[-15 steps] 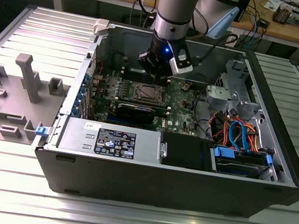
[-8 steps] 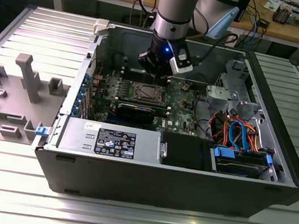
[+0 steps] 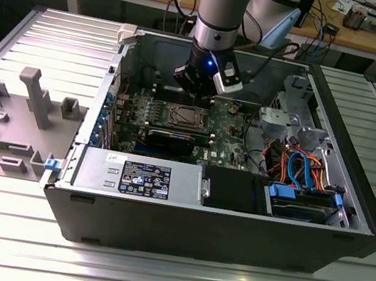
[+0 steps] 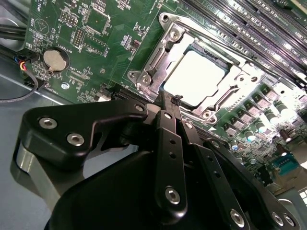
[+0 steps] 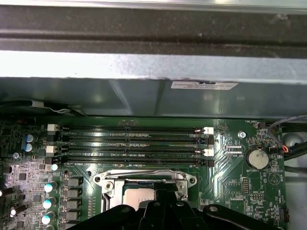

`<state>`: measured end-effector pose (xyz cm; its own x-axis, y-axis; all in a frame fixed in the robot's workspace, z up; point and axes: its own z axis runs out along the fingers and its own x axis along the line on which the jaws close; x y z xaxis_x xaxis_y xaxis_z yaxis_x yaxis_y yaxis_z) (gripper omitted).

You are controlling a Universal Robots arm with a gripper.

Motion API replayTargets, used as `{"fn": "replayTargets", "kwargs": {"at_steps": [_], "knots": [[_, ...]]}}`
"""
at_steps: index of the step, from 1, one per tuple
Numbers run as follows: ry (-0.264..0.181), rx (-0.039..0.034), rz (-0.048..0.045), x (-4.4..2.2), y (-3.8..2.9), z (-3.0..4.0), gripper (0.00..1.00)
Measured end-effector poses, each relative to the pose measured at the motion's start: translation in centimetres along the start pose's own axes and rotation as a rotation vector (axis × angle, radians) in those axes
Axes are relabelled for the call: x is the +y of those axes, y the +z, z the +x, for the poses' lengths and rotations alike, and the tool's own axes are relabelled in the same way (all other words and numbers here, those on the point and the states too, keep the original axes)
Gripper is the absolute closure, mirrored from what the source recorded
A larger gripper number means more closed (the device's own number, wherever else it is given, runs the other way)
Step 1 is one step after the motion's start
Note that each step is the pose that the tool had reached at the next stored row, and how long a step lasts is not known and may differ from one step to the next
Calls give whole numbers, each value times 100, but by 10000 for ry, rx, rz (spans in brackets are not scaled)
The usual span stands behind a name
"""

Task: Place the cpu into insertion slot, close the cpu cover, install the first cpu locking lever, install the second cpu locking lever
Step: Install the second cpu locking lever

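Exterior view: gripper (image 3: pixel 196 84) is hovering over the insertion slot (image 3: pixel 184 117) inside the open case (image 3: pixel 350 204). Second wrist view: fingers (image 4: pixel 169 120) are pressing together, empty; cpu (image 4: pixel 194 77) is sitting seated, cpu cover (image 4: pixel 158 60) lying closed. First wrist view: lever latching is looking unfinished.

Silver-grey cpu (image 4: pixel 194 76) in silver cpu cover (image 4: pixel 158 60), green motherboard (image 4: pixel 103 45), black gripper (image 4: pixel 169 103)

One cpu (image 4: pixel 194 76), one cpu cover (image 4: pixel 158 60) — four memory slots (image 5: pixel 132 143), one coin battery (image 4: pixel 56 59)
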<state>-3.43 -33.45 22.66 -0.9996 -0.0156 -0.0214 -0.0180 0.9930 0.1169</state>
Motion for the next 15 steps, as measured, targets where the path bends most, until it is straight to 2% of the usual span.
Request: {"fn": "replayTargets", "kwargs": {"at_steps": [11, 15], "knots": [[-2, 0, 1, -2, -3, 0, 89], [-1, 0, 1, 2, -32, -1, 89]]}}
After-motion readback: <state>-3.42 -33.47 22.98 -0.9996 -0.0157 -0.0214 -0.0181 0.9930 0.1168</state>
